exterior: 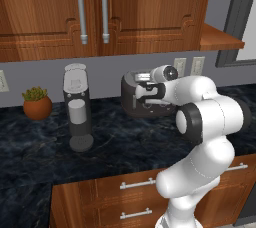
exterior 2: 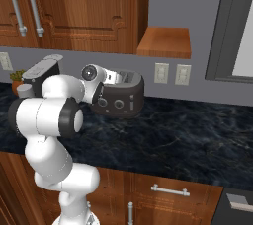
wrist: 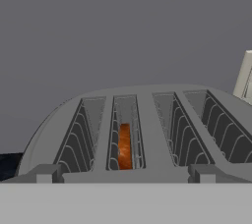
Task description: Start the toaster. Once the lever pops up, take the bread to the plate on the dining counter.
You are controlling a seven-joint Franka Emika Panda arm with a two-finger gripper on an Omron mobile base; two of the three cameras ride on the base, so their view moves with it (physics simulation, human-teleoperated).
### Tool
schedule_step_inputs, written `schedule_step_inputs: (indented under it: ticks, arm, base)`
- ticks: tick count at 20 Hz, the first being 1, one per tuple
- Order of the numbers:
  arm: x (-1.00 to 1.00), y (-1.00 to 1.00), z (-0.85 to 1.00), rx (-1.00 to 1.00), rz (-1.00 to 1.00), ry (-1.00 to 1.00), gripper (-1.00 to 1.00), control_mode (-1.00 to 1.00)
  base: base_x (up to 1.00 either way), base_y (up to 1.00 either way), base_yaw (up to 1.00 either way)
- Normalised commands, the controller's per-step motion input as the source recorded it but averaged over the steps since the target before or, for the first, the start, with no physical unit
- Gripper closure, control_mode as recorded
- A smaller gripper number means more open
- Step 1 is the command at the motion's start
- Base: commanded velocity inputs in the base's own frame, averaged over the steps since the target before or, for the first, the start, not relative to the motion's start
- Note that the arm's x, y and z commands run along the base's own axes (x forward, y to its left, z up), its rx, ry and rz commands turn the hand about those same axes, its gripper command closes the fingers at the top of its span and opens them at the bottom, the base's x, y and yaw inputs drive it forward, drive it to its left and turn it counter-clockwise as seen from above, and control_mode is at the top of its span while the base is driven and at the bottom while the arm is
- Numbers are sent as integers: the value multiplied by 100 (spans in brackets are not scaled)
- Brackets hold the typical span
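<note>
The dark grey toaster (exterior 2: 123, 91) stands on the black counter against the wall, its silver top (wrist: 147, 120) close below my hand. A brown slice of bread (wrist: 124, 147) sits deep in the second slot from the left. Right of the two round knobs, the black lever (exterior 2: 132, 101) shows on the toaster's front face. My gripper (wrist: 124, 175) hovers at the toaster's front upper edge, open, with its fingertips (wrist: 45, 174) wide apart and nothing between them. In the left base view, my hand (exterior: 150, 91) covers part of the toaster (exterior: 131, 97). The plate and the dining counter are out of view.
A tall silver-and-black coffee machine (exterior: 77, 107) stands left of the toaster, with a potted plant (exterior: 37, 103) further left. Wall outlets (exterior 2: 171, 73) are behind the toaster on the right. Wood cabinets (exterior: 100, 7) hang overhead and a small wood shelf (exterior 2: 165, 41) juts out.
</note>
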Motion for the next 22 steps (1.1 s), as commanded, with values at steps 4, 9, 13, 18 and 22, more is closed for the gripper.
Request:
schedule_step_inputs:
  ticks: [4,9,13,18,22]
  arm:
    - [0,0,0,0,0,0,-100,-100]
    - [0,0,0,0,0,0,-100,-100]
    - [0,0,0,0,0,0,-100,-100]
    - [0,0,0,0,0,0,-100,-100]
    - [0,0,0,0,0,0,-100,-100]
  base:
    - [0,0,0]
    - [0,0,0]
    - [0,0,0]
    - [0,0,0]
    - [0,0,0]
